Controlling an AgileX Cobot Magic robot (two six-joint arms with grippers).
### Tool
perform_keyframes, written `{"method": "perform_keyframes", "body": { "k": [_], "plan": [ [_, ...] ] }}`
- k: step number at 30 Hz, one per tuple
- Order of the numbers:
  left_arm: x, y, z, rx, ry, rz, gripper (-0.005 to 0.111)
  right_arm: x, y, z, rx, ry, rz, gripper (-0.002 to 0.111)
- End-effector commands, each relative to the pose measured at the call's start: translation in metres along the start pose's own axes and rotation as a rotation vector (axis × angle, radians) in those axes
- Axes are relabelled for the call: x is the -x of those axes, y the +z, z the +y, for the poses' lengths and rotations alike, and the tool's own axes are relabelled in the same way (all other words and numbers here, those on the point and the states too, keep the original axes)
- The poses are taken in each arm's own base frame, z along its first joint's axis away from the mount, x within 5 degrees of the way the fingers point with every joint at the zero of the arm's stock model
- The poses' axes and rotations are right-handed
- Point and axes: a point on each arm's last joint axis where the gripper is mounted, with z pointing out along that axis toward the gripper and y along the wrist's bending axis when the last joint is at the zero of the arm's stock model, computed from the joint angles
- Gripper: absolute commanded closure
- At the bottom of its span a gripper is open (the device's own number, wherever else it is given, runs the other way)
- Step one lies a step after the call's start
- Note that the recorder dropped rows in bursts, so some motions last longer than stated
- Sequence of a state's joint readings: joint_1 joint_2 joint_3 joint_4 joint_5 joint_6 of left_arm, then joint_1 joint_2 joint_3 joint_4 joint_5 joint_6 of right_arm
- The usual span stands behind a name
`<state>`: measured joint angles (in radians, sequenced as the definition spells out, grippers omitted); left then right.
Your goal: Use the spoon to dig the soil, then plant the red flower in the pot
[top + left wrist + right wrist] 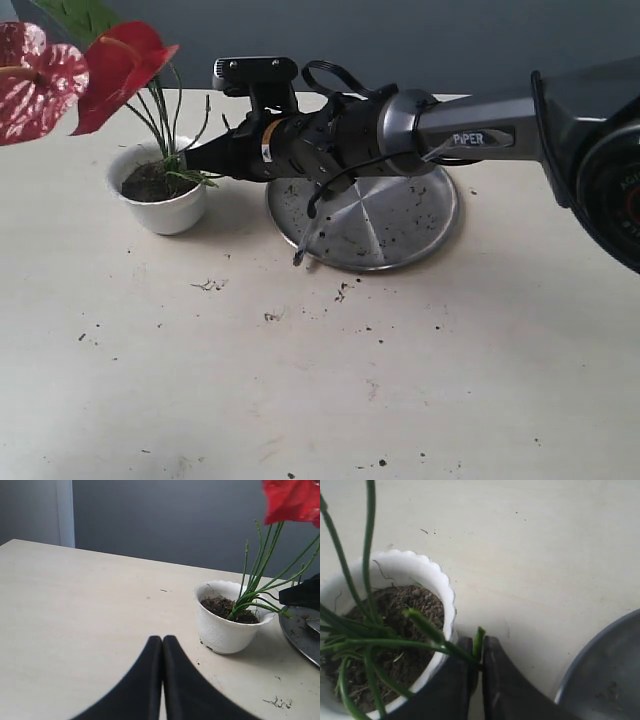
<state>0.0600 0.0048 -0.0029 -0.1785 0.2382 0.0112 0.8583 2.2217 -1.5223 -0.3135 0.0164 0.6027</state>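
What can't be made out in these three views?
- Red flower: top runs off the upper-left corner in the exterior view; bloom cut by the top edge in the left wrist view.
- Spoon: only a thin glint under the right arm at the steel plate's rim, exterior view; unconfirmed.
- Plate's far side: hidden by that arm.
- Right pincer tips: lost in dark blur in the exterior view.

Robot lab bench: bare cream tabletop [450, 390], plain grey wall [450, 40], PiPER-marked arm [480, 135].
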Motion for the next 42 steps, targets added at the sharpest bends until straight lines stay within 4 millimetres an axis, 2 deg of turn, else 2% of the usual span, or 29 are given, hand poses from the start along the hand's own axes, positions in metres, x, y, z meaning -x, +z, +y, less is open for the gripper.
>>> {"method": "perform_keyframes", "body": {
  "k": [1,6,8,12,14,20,31,40,42],
  "plan": [
    [-0.001,0.000,0.000,-0.002,0.001,0.000,0.106,-0.016,0.005,-0.002,-0.037,-0.037,0.081,0.109],
    [-0.001,0.000,0.000,-0.002,0.001,0.000,0.106,-0.006,-0.002,0.001,-0.025,-0.045,0.051,0.109],
    [-0.001,0.000,0.000,-0.002,0.001,0.000,0.106,-0.005,-0.004,0.001,-0.025,-0.047,0.048,0.105],
    [-0.001,0.000,0.000,-0.002,0.001,0.000,0.106,-0.004,-0.004,0.002,-0.024,-0.047,0.046,0.076],
    [-0.001,0.000,0.000,-0.002,0.001,0.000,0.106,-0.004,-0.004,0.002,-0.019,-0.045,0.039,0.068],
    [-0.001,0.000,0.000,-0.002,0.001,0.000,0.106,0.005,-0.009,0.005,0.000,-0.031,0.001,0.067],
    [-0.001,0.000,0.000,-0.002,0.001,0.000,0.106,0.043,-0.048,0.016,0.019,-0.030,-0.091,0.067],
    [-0.001,0.000,0.000,-0.002,0.001,0.000,0.106,0.060,-0.068,0.020,0.028,-0.048,-0.140,0.067],
    [-0.001,0.000,0.000,-0.002,0.001,0.000,0.106,0.067,-0.076,0.022,0.028,-0.068,-0.157,0.071]
  ]
}}
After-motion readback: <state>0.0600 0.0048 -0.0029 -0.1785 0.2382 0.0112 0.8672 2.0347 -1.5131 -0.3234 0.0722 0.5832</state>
